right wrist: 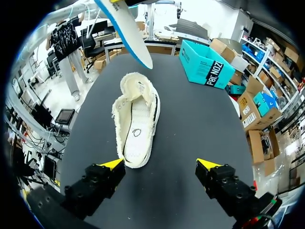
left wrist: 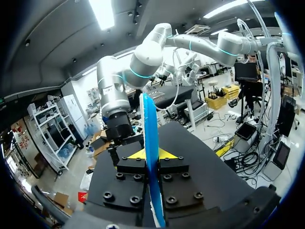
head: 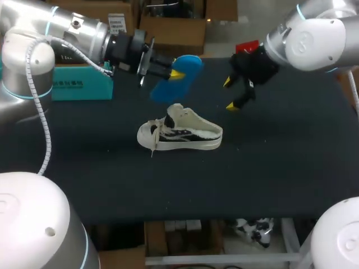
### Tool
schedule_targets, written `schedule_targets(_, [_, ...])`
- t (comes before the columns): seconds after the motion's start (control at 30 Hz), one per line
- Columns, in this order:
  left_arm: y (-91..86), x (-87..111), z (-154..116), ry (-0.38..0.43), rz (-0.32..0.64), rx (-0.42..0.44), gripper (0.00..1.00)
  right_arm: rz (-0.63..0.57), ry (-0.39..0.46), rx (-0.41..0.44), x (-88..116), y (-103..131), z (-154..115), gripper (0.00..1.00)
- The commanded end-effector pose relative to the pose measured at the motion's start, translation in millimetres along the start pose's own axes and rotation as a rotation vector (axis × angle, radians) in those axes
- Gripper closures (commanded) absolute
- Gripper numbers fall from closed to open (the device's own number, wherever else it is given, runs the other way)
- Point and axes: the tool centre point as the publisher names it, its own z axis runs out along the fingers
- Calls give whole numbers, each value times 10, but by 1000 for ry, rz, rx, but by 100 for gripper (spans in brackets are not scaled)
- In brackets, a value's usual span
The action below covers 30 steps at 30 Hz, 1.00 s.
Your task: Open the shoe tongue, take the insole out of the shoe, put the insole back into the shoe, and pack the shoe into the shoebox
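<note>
Shoe (head: 179,134) sits on its sole near the middle of the table (head: 280,168), toe toward our left side, white with dark side panels, laces loose at the toe end. From the right wrist view its opening faces up and the pale inside shows.

Blue insole (head: 178,78) is out of the shoe, in the air above and beyond it, not touching it. Our left gripper (head: 176,73) clamps it edge-on between both yellow tips.

Our right gripper (right wrist: 160,164) hangs near the shoe's heel end, fingers spread wide, nothing between them, clear of the shoe.

Teal shoebox (head: 84,84) stands at the table's far left edge, well apart from the shoe.
</note>
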Motion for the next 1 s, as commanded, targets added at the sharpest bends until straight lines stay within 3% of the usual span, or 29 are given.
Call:
schedule_targets(0.03, [10, 72, -346, -9, 9, 25, 100, -5, 75, 102, -124, 164, 2, 0])
schedule_targets(0.4, [180, 209, -954, -18, 21, 160, 100, -13, 105, 229, -188, 475, 162, 0])
schedule_targets(0.83, [456, 550, -1475, -85, -26, 142, 100, 59, 88, 412, -15, 721, 490, 0])
schedule_targets(1.0, [594, 683, -1581, -96, -45, 138, 100, 57, 80, 447, 87, 795, 657, 0])
